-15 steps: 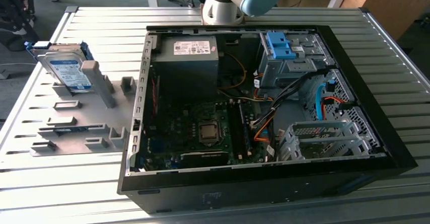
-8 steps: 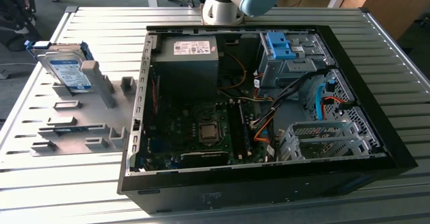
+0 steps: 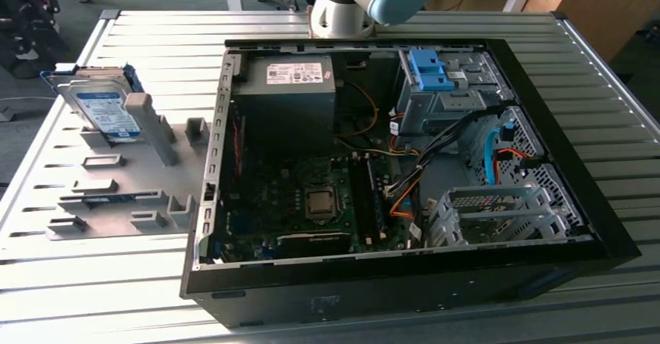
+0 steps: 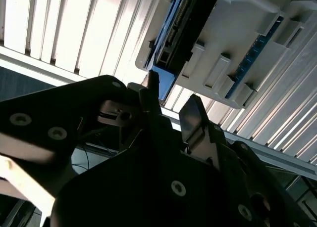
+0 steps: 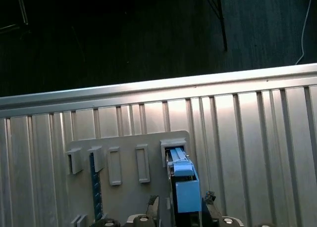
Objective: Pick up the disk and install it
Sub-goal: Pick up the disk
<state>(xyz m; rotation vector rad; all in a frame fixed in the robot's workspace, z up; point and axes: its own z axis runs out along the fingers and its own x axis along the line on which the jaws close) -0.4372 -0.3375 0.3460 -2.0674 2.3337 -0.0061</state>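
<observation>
one step in hand: the pick-up, by my judgement; nothing is gripped yet.
hand: in the second wrist view the hand (image 4: pixel 172 91) has its fingers apart, holds nothing and is not touching the disk.
disk: the disk (image 3: pixel 107 110) stands on edge in a slot of the grey holder (image 3: pixel 154 197), by the worktop (image 3: pixel 93 282) edge at the exterior view's left, toward the far corner.
grasp calls for: fingers either side of the disk's flat faces, clear of the holder's walls.
computer case: the computer case (image 3: pixel 392 294) lies open, with a dark grey box (image 3: pixel 294 104), a blue bracket (image 3: pixel 428 69) and a metal cage (image 3: pixel 495 212) inside.
</observation>
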